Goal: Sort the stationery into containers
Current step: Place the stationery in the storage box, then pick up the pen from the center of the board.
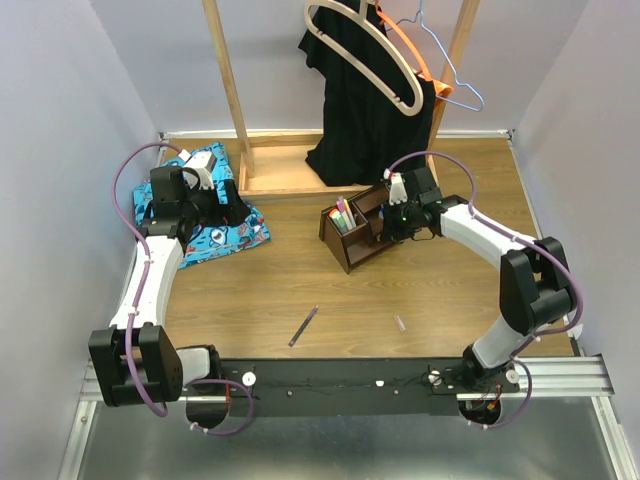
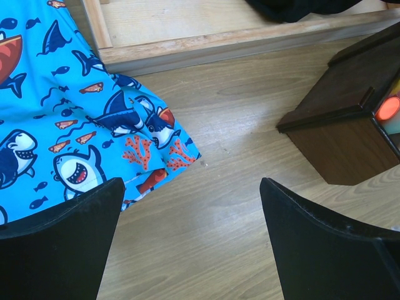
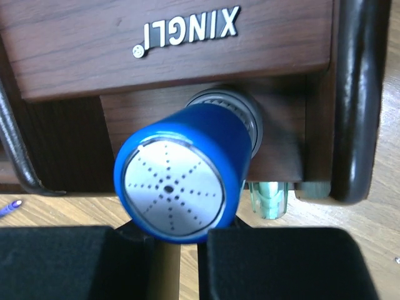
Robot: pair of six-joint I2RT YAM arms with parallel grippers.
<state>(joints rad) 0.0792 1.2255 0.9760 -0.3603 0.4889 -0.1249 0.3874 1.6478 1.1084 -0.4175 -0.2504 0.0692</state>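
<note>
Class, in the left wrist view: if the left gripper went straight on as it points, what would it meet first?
Probably the bare wooden table, in the strip between the blue shark cloth and the dark organizer. The open left gripper aims between them, though depth is unclear.

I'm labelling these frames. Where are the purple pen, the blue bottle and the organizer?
pen (image 1: 303,327): top external view, middle of its barrel.
bottle (image 3: 170,187): right wrist view, centre of its white dotted end.
organizer (image 2: 340,150): left wrist view, its brown side wall.
</note>
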